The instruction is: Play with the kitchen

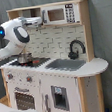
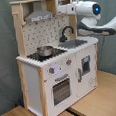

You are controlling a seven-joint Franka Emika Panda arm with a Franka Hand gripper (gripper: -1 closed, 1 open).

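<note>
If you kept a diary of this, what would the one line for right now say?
arm: raised, gripper at microwave on kitchen top shelf | pot on stovetop, untouched | sink empty

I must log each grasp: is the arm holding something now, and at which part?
No, it is holding nothing. The gripper is up at the microwave of the kitchen, but no hold shows in either exterior view.
</note>
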